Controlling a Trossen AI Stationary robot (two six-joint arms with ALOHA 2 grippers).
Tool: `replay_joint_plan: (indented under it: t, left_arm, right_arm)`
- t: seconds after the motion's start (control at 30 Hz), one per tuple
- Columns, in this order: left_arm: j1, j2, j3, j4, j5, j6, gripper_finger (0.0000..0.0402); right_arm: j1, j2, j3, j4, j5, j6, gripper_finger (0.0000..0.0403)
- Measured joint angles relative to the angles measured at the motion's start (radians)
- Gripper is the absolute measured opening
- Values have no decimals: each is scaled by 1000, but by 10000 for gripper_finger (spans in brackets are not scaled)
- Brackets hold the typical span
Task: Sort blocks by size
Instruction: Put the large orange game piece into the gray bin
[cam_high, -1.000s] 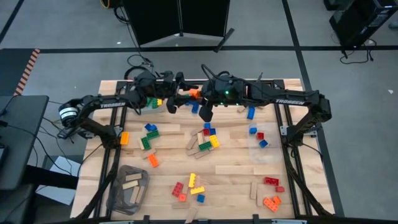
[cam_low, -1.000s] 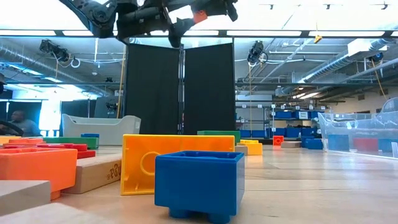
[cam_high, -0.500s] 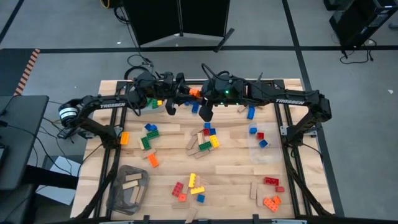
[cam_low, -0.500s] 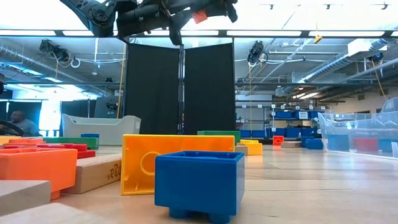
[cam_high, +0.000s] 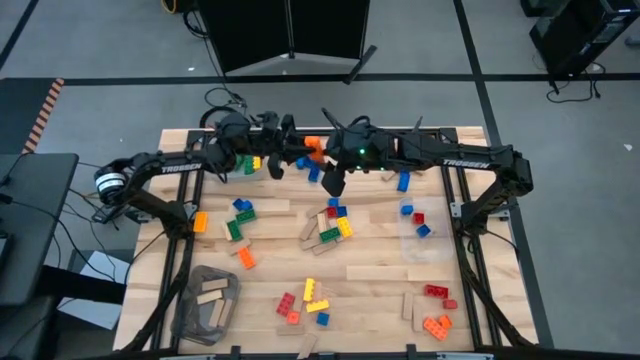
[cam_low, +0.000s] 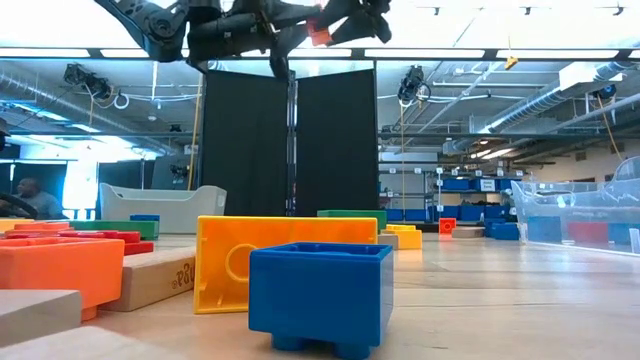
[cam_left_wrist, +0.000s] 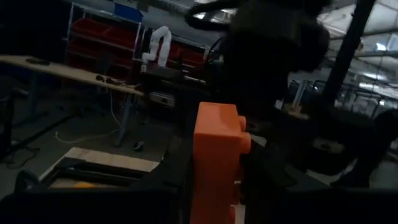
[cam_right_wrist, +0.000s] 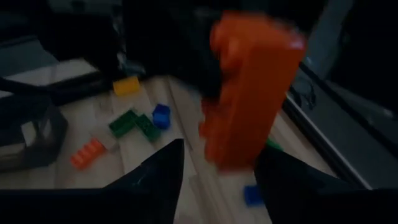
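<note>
The high view is evenly and softly lit, with the wooden table bright and only faint shadows under the arms. In the low view, long ceiling light strips blow out to white glare behind the silhouetted arms, while the near blue brick is sharp and the room behind is slightly soft. Both wrist views are dim and murky: the orange brick is the only well-lit thing in the left one, and in the right one the orange brick is smeared by motion blur, with dark fingers unfocused.
</note>
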Motion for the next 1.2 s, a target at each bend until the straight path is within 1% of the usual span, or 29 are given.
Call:
replay_joint_plan:
  t: [0.07,0.13,0.2,0.3,0.4,0.57,0.73,0.87,0.97,1.07,1.2]
  left_arm:
    - [33,0,0,-17,-18,-39,115]
    - [73,0,0,-68,-24,-82,116]
    - [116,-5,-1,-147,-24,-110,117]
    - [181,-10,-1,-264,-20,-109,118]
    - [248,-10,-1,-410,-58,-109,119]
    - [343,-13,-1,-715,-161,-81,111]
    - [397,-73,-1,-985,-295,-26,108]
    - [424,-153,-1,-1116,-422,4,112]
    - [454,-201,-1,-1217,-465,0,112]
    - [478,-222,-1,-1346,-492,-6,112]
    - [489,-223,-1,-1485,-615,-27,113]
  right_arm:
    - [0,-1,0,-68,19,36,210]
    - [0,-1,0,-141,38,78,212]
    - [0,-1,0,-214,40,121,211]
    - [0,-1,0,-286,44,187,208]
    - [2,-1,0,-306,45,230,206]
    - [4,-1,0,-307,46,257,204]
    - [4,-1,0,-309,47,266,204]
    - [4,-1,0,-309,58,265,201]
    - [5,-1,0,-308,77,257,200]
    - [3,-1,0,-306,78,244,200]
    - [1,-1,0,-303,79,230,200]
